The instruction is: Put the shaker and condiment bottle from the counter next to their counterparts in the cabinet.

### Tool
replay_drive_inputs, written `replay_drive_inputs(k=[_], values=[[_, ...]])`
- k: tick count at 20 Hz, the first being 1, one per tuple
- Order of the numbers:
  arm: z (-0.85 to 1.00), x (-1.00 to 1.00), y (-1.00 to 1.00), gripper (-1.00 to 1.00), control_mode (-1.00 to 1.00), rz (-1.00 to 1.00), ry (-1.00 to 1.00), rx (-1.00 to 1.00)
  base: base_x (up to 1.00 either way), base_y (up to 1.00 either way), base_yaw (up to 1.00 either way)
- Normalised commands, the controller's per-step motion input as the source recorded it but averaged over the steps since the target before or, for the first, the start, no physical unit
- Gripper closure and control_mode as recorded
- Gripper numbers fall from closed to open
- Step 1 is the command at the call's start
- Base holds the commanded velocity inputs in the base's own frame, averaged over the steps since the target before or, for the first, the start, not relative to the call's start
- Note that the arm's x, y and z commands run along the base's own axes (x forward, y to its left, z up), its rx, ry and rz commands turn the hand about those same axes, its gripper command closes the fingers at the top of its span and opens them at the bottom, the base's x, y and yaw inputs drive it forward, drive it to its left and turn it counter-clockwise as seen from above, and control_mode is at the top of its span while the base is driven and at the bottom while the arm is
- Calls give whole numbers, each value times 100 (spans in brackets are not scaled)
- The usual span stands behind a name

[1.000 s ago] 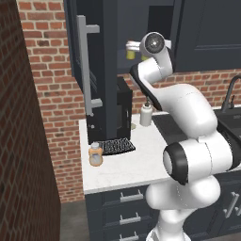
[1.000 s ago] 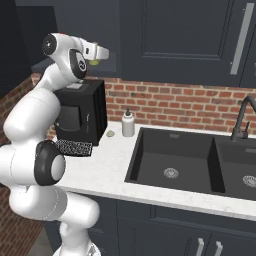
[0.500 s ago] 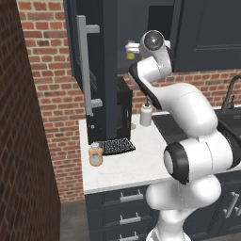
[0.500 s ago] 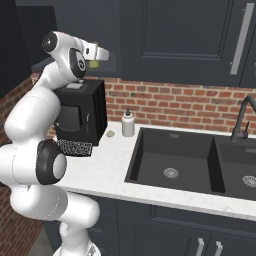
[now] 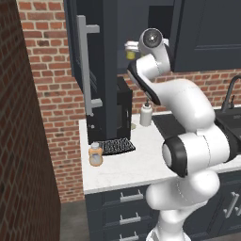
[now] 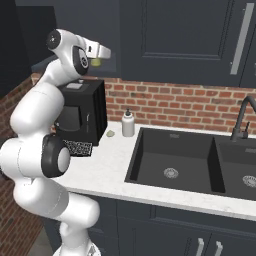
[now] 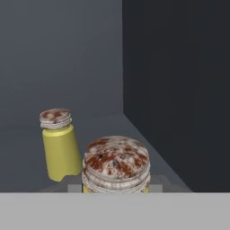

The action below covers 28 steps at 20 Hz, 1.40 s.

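Observation:
My gripper point(image 5: 130, 49) is raised at the open cabinet point(image 5: 141, 28), shut on the shaker point(image 5: 130, 55), a small yellow cylinder seen under the hand point(image 6: 96, 62). In the hand view the held shaker point(image 7: 116, 164) shows its speckled cap at the bottom centre, between my fingers. The counterpart shaker point(image 7: 58, 143), pale yellow with a similar cap, stands on the cabinet shelf point(image 7: 105, 123) a little further in and to the left, apart from the held one. The condiment bottle point(image 5: 95, 154), squat and orange, stands on the counter point(image 5: 141, 162) near its left front corner.
The cabinet door with its long silver handle point(image 5: 85, 66) stands open to the left. A black appliance point(image 6: 82, 117) sits under the cabinet, with a dark mat point(image 5: 117, 146) in front and a white bottle point(image 6: 128, 123) beside it. A dark sink point(image 6: 175, 160) lies to the right.

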Motion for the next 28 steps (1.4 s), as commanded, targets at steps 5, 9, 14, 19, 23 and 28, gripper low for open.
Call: replay_drive_inputs(k=[5,9,14,19,23,28], values=[[0,19,0,100,-100,0,0,0,0,0,0],[0,23,0,100,-100,0,0,0,0,0,0],[0,23,0,-100,-100,0,0,0,0,0,0],[0,14,0,-100,-100,0,0,0,0,0,0],[0,8,0,-100,-100,0,0,0,0,0,0],[0,4,0,-100,-100,0,0,0,0,0,0]])
